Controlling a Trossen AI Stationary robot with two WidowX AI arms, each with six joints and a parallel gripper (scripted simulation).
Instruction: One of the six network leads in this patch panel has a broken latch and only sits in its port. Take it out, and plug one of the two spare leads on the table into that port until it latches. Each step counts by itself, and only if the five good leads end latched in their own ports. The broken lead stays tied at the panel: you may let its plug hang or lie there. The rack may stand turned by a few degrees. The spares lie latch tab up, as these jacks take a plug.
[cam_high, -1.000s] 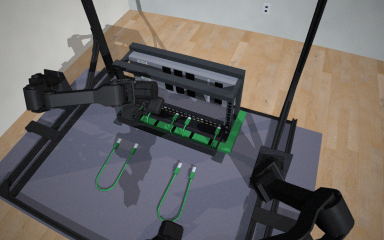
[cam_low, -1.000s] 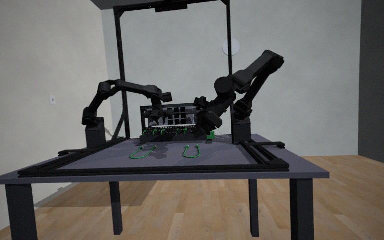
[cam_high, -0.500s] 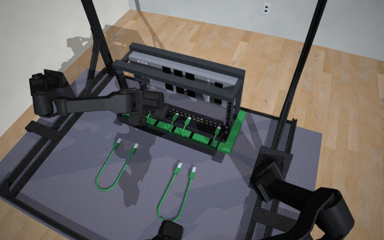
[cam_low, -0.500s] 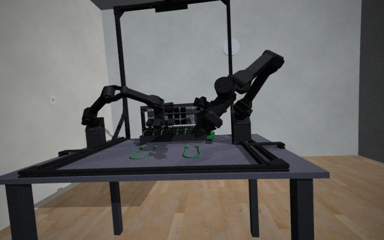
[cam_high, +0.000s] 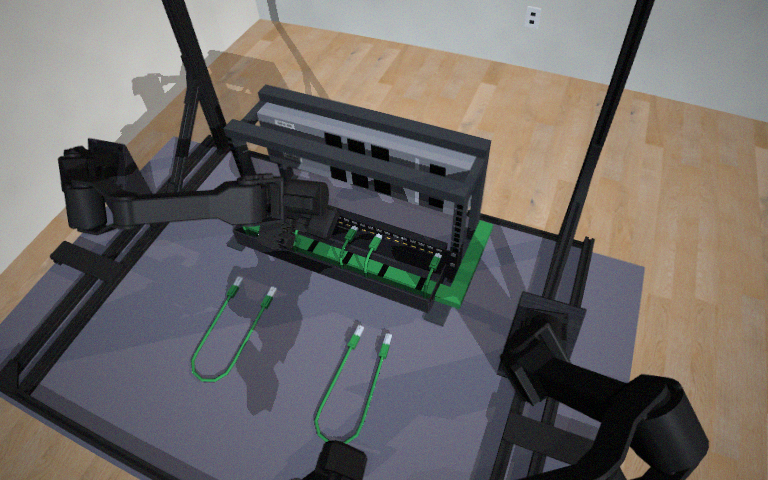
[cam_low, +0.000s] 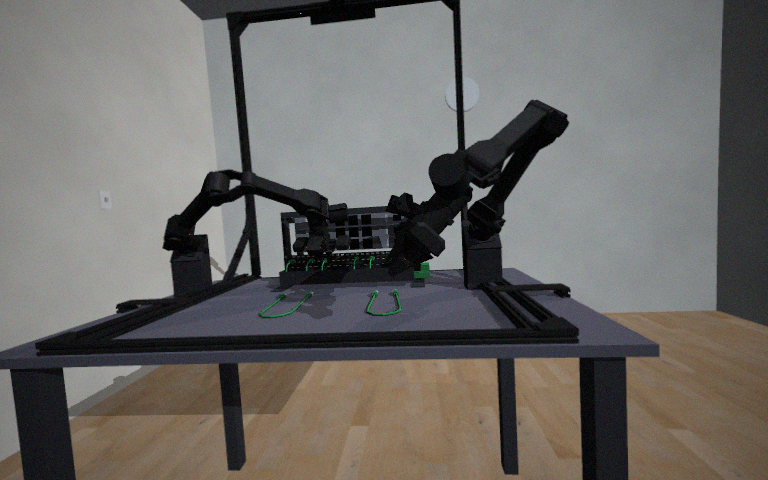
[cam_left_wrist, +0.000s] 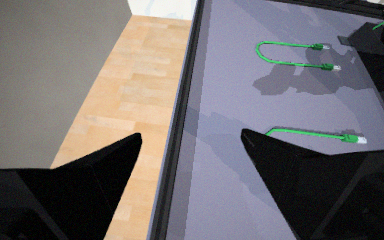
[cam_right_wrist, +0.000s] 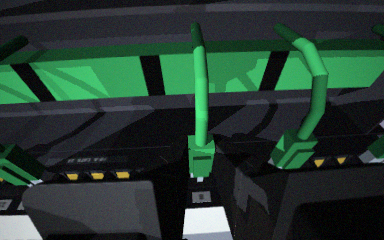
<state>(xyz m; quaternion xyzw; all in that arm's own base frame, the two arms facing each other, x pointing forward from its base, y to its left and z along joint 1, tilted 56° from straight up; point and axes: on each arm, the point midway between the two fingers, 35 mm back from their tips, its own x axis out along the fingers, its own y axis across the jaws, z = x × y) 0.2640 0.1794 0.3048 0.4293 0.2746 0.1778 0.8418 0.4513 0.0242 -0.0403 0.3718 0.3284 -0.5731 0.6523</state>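
Observation:
The rack (cam_high: 362, 121) (cam_low: 284, 237) stands at the back of the table, with the black patch panel (cam_high: 404, 242) (cam_right_wrist: 90, 161) low in it. My right gripper (cam_high: 283, 237) (cam_low: 323, 247) (cam_right_wrist: 198, 140) reaches into the panel's left part and is shut on the plug of one green lead (cam_right_wrist: 201, 152). That lead's cable runs toward the front. Neighbouring leads (cam_right_wrist: 295, 150) (cam_high: 351, 232) sit in their ports. Two spare leads (cam_high: 233, 290) (cam_high: 354, 339) (cam_low: 277, 315) (cam_low: 380, 313) (cam_left_wrist: 320, 46) (cam_left_wrist: 351, 138) lie on the table. My left gripper (cam_left_wrist: 192, 135) is wide open and empty, high over the table's front edge.
A green base plate (cam_high: 465, 274) lies under the rack. Black frame rails (cam_high: 84, 283) (cam_left_wrist: 175, 150) run along the table's sides and tall posts (cam_high: 594, 141) rise from them. The wooden floor (cam_left_wrist: 130, 100) lies beyond the table edge.

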